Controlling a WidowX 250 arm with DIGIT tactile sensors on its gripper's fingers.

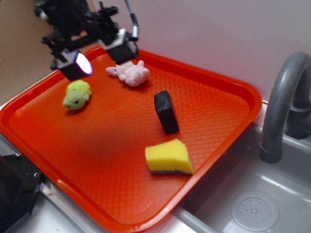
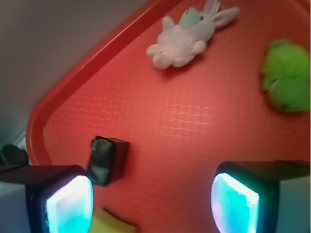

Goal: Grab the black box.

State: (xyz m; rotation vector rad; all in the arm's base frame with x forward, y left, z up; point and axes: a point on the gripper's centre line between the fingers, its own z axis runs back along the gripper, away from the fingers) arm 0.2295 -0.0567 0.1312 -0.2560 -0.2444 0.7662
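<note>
Small matte black rectangular box point(image 1: 166, 112): stood on edge on red plastic tray point(image 1: 218, 87), well apart from raised, parted jaws.

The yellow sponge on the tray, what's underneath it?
The wedge-shaped yellow foam sponge lies on the textured orange plastic tray, with a thin darker layer along its bottom edge. Nothing else shows there; the tray surface directly beneath it is covered.
</note>
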